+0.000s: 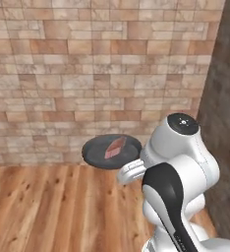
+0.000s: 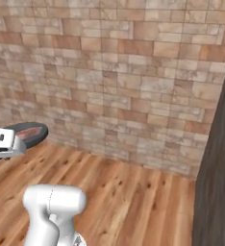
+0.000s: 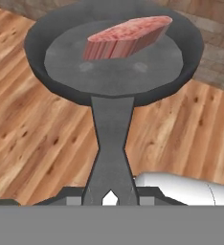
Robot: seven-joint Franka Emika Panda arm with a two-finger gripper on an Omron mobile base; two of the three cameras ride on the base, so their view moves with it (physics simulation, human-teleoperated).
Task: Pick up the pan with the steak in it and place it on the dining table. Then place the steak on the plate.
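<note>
The dark grey pan (image 3: pixel 109 72) hangs in the air over a wooden floor, held level by its short handle (image 3: pixel 111 143). My gripper (image 3: pixel 111 195) is shut on the end of that handle. The reddish-pink steak (image 3: pixel 126 36) lies in the pan toward its far side. From the left base view the pan (image 1: pixel 98 152) with the steak (image 1: pixel 115 147) floats just ahead of my white arm, close to the brick wall. In the right base view the pan (image 2: pixel 31 135) and steak (image 2: pixel 30 131) sit at the far left. The dining table and the plate are out of view.
A tan brick wall (image 1: pixel 87 74) stands close ahead. A wooden plank floor (image 1: pixel 48 206) stretches below. A dark brown upright surface (image 2: pixel 218 158) closes off the right side.
</note>
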